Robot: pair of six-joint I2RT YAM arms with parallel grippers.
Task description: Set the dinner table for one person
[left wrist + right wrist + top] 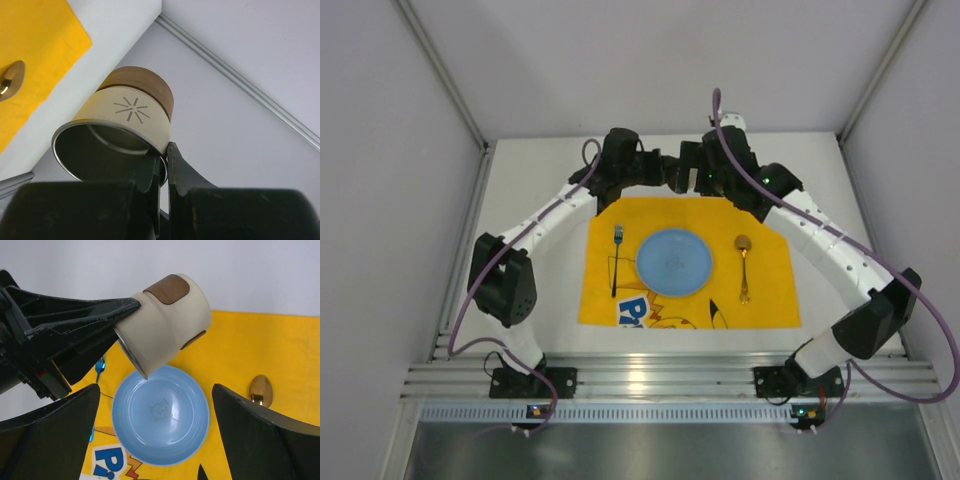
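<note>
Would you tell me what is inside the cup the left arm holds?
Inside the cup only a bare metal wall shows, nothing visible in it. The left jaws pinch its rim, and their black body hides the mouth's lower part.

Left arm (545, 215): bolted at the near left. The elbow is bowed outward to the left, and the forearm is stretched forward and inward.
Right arm (820, 235): mirrored from the near right. The elbow is bowed outward to the right, and the forearm is angled forward and inward.
Wrists: brought close together at the far reach, turned toward one another.
Left gripper (165, 160): the two fingers are pinched on the rim of a cup (127, 115), which is held tilted on its side.
Right gripper (155, 390): the fingers (50, 435) are spread wide apart and are not touching the cup.
</note>
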